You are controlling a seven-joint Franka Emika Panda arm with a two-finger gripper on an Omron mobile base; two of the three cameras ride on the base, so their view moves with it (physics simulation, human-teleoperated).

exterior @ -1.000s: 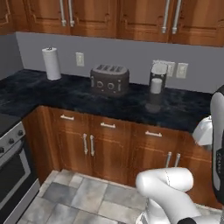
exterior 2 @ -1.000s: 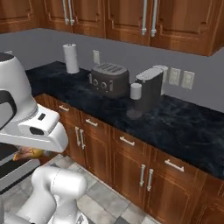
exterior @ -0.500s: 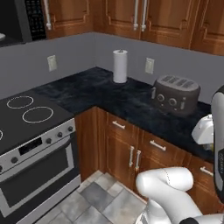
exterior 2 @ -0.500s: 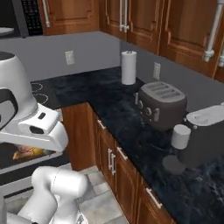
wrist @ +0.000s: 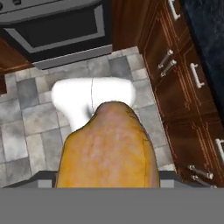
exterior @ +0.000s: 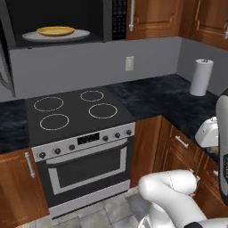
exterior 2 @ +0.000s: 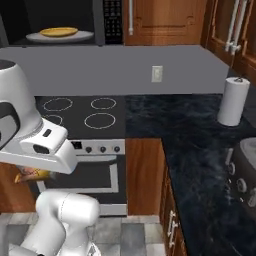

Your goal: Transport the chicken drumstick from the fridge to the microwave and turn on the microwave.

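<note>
Nearest, the hand view shows the chicken drumstick (wrist: 108, 148), a yellow-orange lump pinched in the end effector (wrist: 108, 183) above the grey floor tiles (wrist: 26, 144); in the right base view a corner of it shows low at the left, under the white arm (exterior 2: 35, 142). Farther off stands the black oven (exterior: 82, 167), its stovetop rings (exterior: 73, 111) level with the dark tabletop (exterior: 173, 100), which carries a paper towel roll (exterior: 200, 77) at far right. Farthest and highest, the microwave (exterior: 113, 20) stands open, a flat yellow plate (exterior: 55, 30) on its grey turntable (exterior: 82, 34).
</note>
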